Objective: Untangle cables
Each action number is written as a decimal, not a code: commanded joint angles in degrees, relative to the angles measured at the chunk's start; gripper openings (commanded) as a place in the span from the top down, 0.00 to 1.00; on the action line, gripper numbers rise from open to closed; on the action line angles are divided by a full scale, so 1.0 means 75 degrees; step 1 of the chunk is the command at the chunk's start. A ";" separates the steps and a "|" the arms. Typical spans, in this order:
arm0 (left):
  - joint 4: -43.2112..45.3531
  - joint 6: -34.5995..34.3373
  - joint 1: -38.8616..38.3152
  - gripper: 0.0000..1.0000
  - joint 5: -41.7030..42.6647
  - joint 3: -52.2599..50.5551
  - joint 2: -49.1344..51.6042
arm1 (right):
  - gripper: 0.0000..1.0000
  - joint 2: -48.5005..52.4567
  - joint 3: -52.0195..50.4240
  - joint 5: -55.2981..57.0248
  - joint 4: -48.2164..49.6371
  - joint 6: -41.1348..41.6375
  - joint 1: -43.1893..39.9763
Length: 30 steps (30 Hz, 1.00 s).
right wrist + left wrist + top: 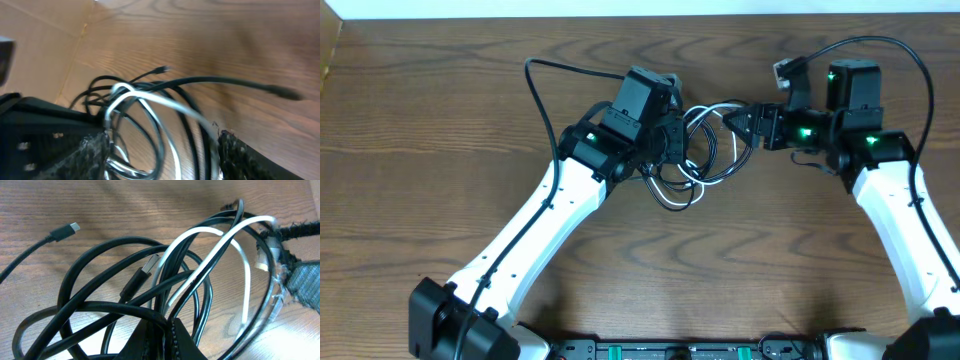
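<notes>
Take the cables (695, 150) as your reference: they hang as one knot of overlapping loops above the table (440, 120), in the gap between the two wrists. The left gripper (670, 140) sits at the left edge of the knot with its jaws pressed together. In the left wrist view its fingertips (161, 336) meet where several black strands converge, and they appear to pinch a black cable (115, 305), though you cannot make out which strand. The right gripper (742, 120) sits at the right edge of the knot with its jaws spread. In the right wrist view the white cable (150, 100) and some black loops pass through the gap between its fingers (235, 150), and nothing there is clamped. The knot's long axis runs roughly from one gripper to the other, with slack loops (680, 195) spilling from the knot toward the robot's base. Two plug ends lie free on the left side of the knot: a small plug (70, 229) on a strand leading out of it, and a flat plug (145, 270) resting across the loops. Judge the next move by this geometry: both arms are already at the knot, the left one anchors it, and the white cable is nearer the right gripper. Closing on more than one strand would likely tighten the knot rather than open it.
</notes>
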 commanded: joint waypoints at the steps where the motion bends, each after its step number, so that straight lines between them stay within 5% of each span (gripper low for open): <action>1: -0.0015 0.0128 0.0006 0.93 0.0064 0.0108 0.0006 | 0.37 0.0017 0.0052 0.0134 0.0047 0.0487 0.0417; 10: 0.0146 0.0125 0.0061 0.93 0.0487 0.0111 -0.0073 | 0.46 0.0431 0.0047 0.2626 -0.0341 0.0860 0.1612; 13: 0.0350 0.0119 0.0262 0.93 0.1556 0.0111 -0.0420 | 0.57 0.0994 0.0047 0.3351 -0.0428 0.1728 0.1623; 19: 0.0542 0.0000 0.1207 0.93 0.3381 0.0111 -0.1393 | 0.62 0.1900 0.0047 0.3981 -0.0577 0.2815 0.1180; 24: 0.0816 -0.0055 0.2305 0.93 0.4733 0.0111 -0.1874 | 0.61 0.2291 0.0047 0.3926 -0.0685 0.2818 0.0784; 30: 0.0580 0.0224 0.2894 0.93 0.4331 0.0102 -0.1737 | 0.54 0.2349 0.0055 0.3080 -0.0522 0.1504 0.0621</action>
